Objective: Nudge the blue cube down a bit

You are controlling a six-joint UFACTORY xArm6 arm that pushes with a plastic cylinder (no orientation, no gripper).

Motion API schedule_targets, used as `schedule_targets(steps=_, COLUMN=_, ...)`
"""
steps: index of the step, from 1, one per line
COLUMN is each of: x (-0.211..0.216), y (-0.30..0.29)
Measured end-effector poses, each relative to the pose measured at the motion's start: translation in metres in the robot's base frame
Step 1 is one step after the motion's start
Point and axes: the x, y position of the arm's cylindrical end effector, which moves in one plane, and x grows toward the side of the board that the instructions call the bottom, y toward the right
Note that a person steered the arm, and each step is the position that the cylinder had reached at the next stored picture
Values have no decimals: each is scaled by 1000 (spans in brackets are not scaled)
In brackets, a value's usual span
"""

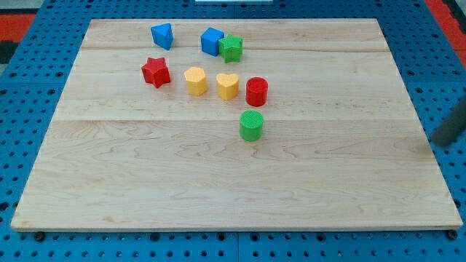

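Note:
The blue cube (212,40) sits near the view's top of the wooden board (218,182), touching a green star block (231,48) on its right. My rod enters at the view's right edge and its tip (437,143) is at the board's right edge, far to the right of and below the blue cube. No block is near the tip.
A blue triangular block (162,35) lies left of the cube. Below are a red star (156,72), a yellow hexagonal block (195,81), a yellow heart (227,86), a red cylinder (256,92) and a green cylinder (251,126). Blue pegboard surrounds the board.

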Motion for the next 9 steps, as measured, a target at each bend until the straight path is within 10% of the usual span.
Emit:
schedule_targets(steps=2, x=-178, y=-71)
schedule_targets(steps=3, x=-202, y=-173)
schedule_targets(steps=6, x=-221, y=-344)
schedule_targets(steps=9, x=-201, y=-368)
